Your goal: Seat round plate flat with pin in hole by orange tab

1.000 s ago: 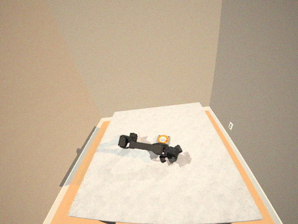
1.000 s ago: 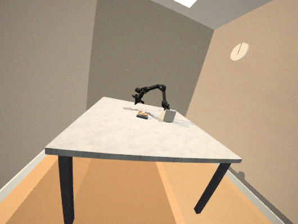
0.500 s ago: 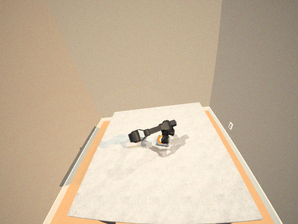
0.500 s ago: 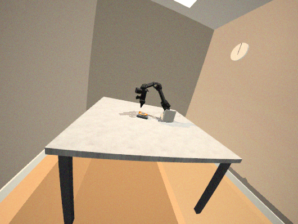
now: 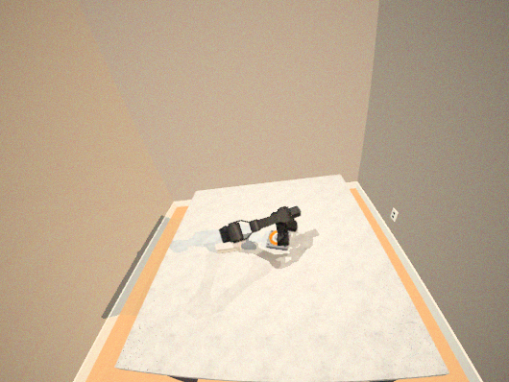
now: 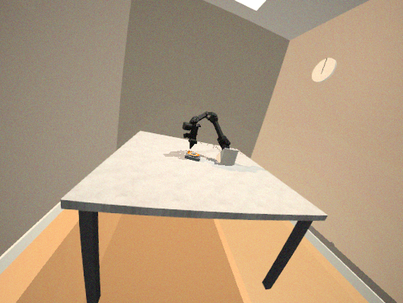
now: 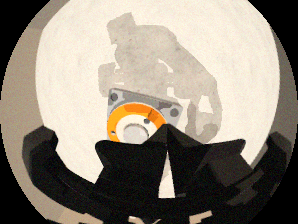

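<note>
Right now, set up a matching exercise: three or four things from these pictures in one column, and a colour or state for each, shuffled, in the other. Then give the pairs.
Things:
1. round plate
2. gripper
3. base
4. arm's pedestal block

States or colours:
A. pale box on the table top by the arm's foot
B. orange ring with a grey middle
C. grey and square, under the plate
D. black, fingers shut, holding nothing, pointing down over the plate

Pairs: 1-B, 2-D, 3-C, 4-A

plate on base | base on table | gripper above plate
</note>
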{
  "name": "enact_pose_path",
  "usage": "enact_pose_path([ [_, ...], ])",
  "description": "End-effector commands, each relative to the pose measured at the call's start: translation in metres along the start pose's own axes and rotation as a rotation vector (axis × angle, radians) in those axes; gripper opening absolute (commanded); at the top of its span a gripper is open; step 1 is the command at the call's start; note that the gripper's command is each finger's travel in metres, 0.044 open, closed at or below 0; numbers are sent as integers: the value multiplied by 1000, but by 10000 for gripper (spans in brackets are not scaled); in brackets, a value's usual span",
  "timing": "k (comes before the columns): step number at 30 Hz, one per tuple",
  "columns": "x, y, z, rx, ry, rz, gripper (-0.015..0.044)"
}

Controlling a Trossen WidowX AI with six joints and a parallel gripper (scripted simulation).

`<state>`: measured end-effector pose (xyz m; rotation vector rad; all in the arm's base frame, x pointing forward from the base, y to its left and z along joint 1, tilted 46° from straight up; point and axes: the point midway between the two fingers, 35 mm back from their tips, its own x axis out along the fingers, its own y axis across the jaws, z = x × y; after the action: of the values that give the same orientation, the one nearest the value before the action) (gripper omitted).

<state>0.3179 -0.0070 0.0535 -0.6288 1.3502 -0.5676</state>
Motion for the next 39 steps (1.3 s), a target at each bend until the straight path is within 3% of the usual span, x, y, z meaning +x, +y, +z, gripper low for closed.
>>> enact_pose_path([
  [1,17,0,-2,-12,6,-7,0],
  [39,19,31,19,-11,5,-6,0],
])
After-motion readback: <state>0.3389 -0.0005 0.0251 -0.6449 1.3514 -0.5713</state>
